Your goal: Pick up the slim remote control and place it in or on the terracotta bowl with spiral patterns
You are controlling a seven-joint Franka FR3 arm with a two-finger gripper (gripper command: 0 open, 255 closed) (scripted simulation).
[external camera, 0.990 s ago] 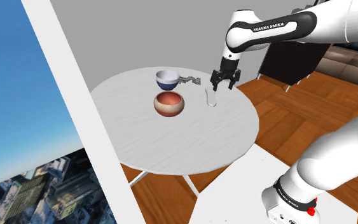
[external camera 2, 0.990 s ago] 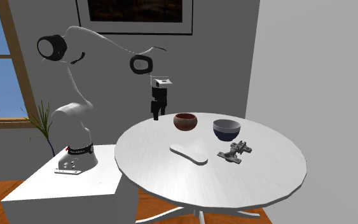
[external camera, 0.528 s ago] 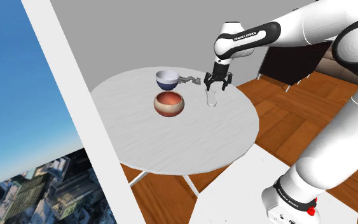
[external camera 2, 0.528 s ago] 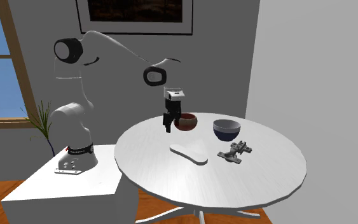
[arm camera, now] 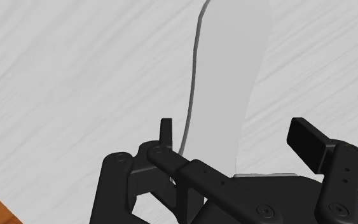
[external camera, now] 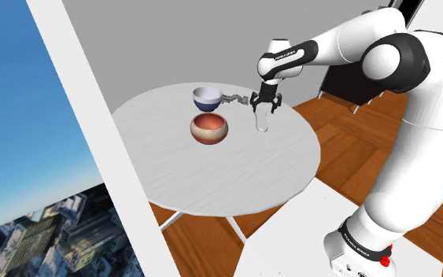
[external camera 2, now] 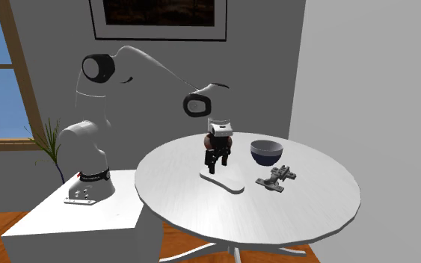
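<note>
Gripper (arm camera: 238, 137) hangs low over one end of the slim white remote (arm camera: 228, 83), fingers spread to either side, gripping nothing. Bare tabletop (external camera: 212, 173) surrounds the remote. Near it stand a terracotta bowl (external camera: 210, 127) and a grey clamp-like piece (external camera: 235, 99), with a blue bowl (external camera: 206, 97) beyond. The arm (external camera: 290, 55) reads "FRANKA EMIKA".

In the wrist view the remote (arm camera: 225, 83) runs out past the picture's edge at its far end, and its near end is hidden behind the tool's (arm camera: 233, 127) black body. In the second exterior view the tool covers most of the brown bowl (external camera 2: 229, 140) behind the remote, leaving slivers of its rim and wall, and any pattern on it cannot be made out. The grey thing (external camera 2: 278, 178) beside the remote on the surface (external camera 2: 306, 217) is too small to name, and the framed picture (external camera 2: 158, 19) on the wall beyond the remote is cut off above.
</note>
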